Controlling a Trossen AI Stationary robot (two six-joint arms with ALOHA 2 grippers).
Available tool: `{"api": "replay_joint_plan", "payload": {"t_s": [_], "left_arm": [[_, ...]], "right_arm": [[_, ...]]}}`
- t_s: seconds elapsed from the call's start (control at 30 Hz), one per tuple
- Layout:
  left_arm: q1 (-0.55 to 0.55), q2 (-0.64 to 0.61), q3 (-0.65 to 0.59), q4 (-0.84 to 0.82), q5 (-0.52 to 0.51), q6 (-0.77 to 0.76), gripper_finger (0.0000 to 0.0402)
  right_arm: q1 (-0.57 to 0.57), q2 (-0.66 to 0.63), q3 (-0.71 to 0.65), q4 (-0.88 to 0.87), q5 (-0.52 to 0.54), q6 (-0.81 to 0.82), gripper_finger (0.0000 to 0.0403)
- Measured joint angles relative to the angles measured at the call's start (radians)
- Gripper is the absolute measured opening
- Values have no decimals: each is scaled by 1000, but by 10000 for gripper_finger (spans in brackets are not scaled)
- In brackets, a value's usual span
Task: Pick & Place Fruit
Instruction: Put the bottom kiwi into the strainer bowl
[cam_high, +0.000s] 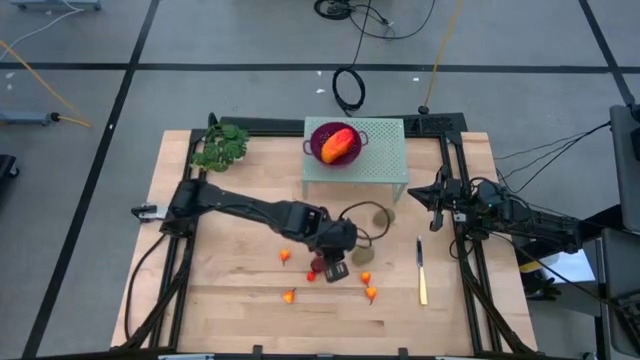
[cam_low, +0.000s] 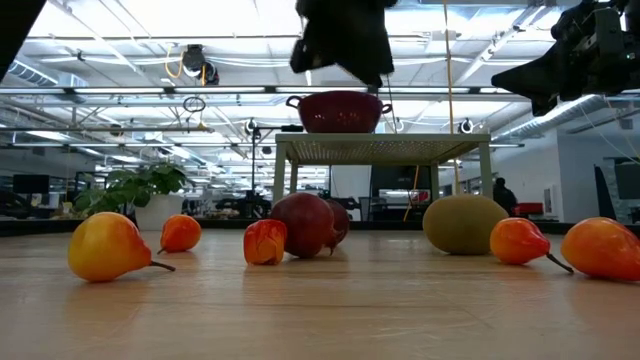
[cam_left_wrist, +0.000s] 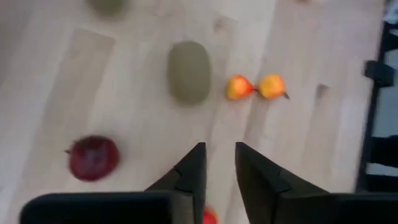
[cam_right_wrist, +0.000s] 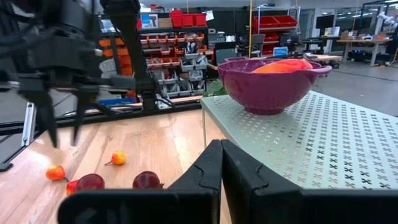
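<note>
Hovering above the middle of the wooden table (cam_high: 230, 310), the left pincer (cam_high: 336, 268) hangs with its fingers (cam_left_wrist: 194, 171) only slightly spread and nothing between them. Scattered fruit lies beneath and around it: a dark red ball (cam_left_wrist: 93, 158) off to one side of the fingers, a brownish-green oval (cam_left_wrist: 189, 71) ahead of the tips, and two tiny orange-red pieces (cam_left_wrist: 255, 87) touching each other just beyond that. Another small red piece (cam_left_wrist: 210, 217) peeks out right under the fingers.

One longish orange-red fruit (cam_high: 338, 145) already sits in the purple bowl (cam_high: 321, 132) on the pale green stand (cam_high: 385, 165), well apart from the left pincer, so the job looks barely begun.

To grasp well, I would widen the fingers first, then centre them over one chosen piece before descending; the dark red ball seems likely to roll, so the fingers should straddle its widest part and close gently.

The right pincer (cam_right_wrist: 219, 162) waits beside the stand, its fingers pressed together and empty. A slim knife (cam_high: 421, 272) and a leafy sprig (cam_high: 222, 145) lie on the table, not to be moved.
</note>
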Motion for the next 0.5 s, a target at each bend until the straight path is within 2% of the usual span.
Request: {"api": "replay_joint_plan", "payload": {"t_s": [0.23, 0.5], "left_arm": [[48, 13, 0, 139, -3, 47, 149], [47, 45, 1, 279, -46, -3, 250]], "right_arm": [[0, 0, 0, -3, 0, 0, 0], [0, 0, 0, -4, -1, 0, 0]]}}
